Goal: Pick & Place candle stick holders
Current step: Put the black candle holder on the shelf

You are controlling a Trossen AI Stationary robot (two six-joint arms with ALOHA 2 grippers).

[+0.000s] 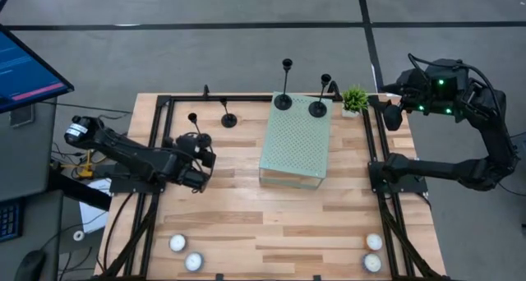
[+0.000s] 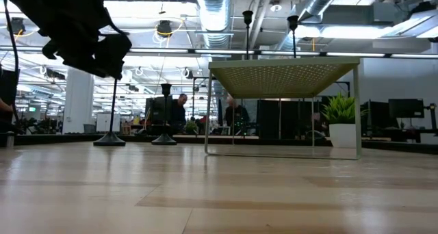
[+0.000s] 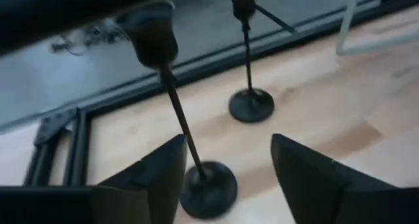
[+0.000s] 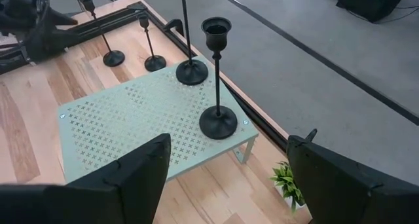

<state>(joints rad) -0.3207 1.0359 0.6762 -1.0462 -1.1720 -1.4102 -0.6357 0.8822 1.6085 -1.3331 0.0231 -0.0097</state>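
Black candlestick (image 3: 177,112) between open left end effector (image 3: 226,168) fingers, seemingly untouched.

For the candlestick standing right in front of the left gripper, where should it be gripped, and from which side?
Grip the nearest candlestick on its thin stem, below the cup. It stands upright on the table, and the open left gripper already faces it level, so a sideways approach from there, fingers either side of the stem, likely suits best. The disc base lies too flat to pinch.

Even bright overhead light, soft faint shadows on the table (image 1: 246,223). Low view: glaring ceiling lights (image 2: 164,29), backlit dark arm. Left wrist view soft and blurry, near candle stick holder (image 3: 177,119) smeared.
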